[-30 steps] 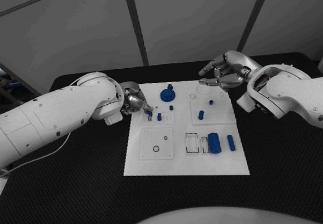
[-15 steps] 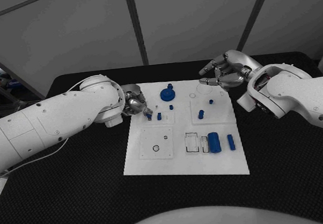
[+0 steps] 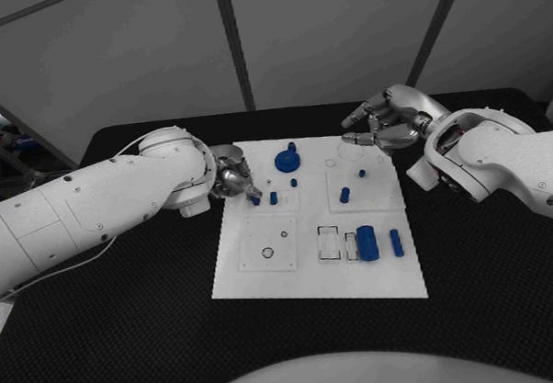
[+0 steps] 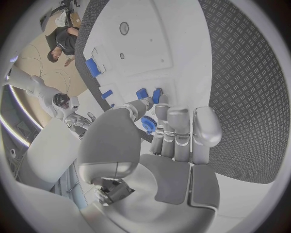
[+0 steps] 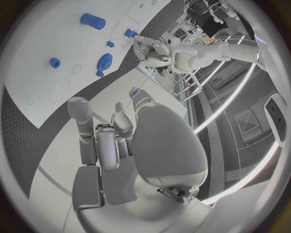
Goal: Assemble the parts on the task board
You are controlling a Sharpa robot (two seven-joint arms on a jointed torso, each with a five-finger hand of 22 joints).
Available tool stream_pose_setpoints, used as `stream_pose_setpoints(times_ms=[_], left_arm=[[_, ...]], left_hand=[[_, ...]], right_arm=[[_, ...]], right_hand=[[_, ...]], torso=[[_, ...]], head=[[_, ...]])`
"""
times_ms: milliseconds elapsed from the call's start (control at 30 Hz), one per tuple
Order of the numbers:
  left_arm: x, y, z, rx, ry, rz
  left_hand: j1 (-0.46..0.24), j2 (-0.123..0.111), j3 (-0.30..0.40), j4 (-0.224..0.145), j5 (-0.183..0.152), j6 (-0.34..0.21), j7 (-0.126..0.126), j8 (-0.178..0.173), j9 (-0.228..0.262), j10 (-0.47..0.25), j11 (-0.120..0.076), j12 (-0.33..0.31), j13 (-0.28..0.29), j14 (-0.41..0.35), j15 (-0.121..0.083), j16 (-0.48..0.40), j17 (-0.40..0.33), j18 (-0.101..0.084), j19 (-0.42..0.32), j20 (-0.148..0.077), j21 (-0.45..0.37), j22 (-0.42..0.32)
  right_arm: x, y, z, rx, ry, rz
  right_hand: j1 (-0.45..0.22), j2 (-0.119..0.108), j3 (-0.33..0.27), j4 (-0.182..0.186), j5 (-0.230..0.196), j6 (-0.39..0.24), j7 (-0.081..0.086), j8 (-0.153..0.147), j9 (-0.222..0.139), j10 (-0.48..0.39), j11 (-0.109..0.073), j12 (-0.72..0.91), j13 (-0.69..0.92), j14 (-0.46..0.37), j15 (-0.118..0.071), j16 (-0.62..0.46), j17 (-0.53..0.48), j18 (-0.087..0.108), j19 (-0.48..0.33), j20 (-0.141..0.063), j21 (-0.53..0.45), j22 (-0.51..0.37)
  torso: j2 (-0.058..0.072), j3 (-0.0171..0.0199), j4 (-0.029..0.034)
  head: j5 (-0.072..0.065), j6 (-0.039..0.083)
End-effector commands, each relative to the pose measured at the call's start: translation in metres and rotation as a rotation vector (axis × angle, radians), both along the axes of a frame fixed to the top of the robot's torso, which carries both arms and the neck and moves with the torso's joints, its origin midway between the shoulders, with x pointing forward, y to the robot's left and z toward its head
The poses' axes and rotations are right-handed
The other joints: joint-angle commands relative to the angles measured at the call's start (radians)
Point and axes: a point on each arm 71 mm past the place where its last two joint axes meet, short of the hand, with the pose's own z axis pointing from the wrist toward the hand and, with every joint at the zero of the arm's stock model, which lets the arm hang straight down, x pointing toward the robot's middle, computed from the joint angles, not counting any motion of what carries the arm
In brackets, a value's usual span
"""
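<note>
The white task board lies mid-table. Two small blue pegs stand at its far left, beside a blue gear. My left hand reaches over the board's left edge. Its fingertips touch the pegs, with one held between them, and its fingers are clear of the gear. My right hand hovers over the board's far right corner, fingers loosely curled and holding nothing. Two more pegs stand right of centre. A large blue cylinder and a smaller one lie at the near right.
Round holes and rectangular slots mark the board's near half. Black textured table surrounds the board on all sides. My left forearm crosses the table's left side.
My left hand has crept slightly rightward and nearer, bringing its fingertips onto the small pegs. The right hand has stayed put.
</note>
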Motion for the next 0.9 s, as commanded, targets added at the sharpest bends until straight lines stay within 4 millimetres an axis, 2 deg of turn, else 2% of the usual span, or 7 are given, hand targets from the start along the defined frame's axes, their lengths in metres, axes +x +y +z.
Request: stream_pose_setpoints(times_ms=[33,900], left_arm=[[-0.0011,-0.0004,-0.002,0.025,0.016,-0.017],[0.0022,-0.0046,-0.0095,0.057,0.056,-0.028]], left_hand=[[0.008,0.0,0.133,-0.125,0.004,0.004,-0.004,0.003,0.004,0.023,-0.017,-0.001,0.001,0.001,-0.008,0.002,0.001,-0.031,0.007,-0.001,0.003,0.001],[-0.011,-0.002,0.143,-0.118,0.005,0.011,-0.008,0.008,0.01,0.033,-0.02,-0.003,0.002,0.002,-0.01,0.002,0.001,-0.031,0.009,-0.003,0.005,0.004]], right_arm=[[0.0,0.0009,0.001,0.003,-0.001,0.009],[-0.0004,0.0003,0.0012,0.003,-0.001,0.009]], right_hand=[[0.0,0.006,0.006,0.002,0.004,-0.006,0.001,0.005,-0.001,-0.004,0.002,-0.002,-0.002,0.061,-0.007,-0.006,0.106,0.011,-0.004,0.001,-0.006,-0.002],[0.0,0.006,0.006,0.002,0.004,-0.006,0.001,0.005,-0.001,-0.004,0.002,-0.002,-0.002,0.061,-0.007,-0.006,0.106,0.011,-0.004,0.001,-0.006,-0.002]], torso=[[0.0,0.0003,-0.0006],[0.001,0.0004,-0.0012]], head=[[0.0,0.0],[-0.006,-0.006]])
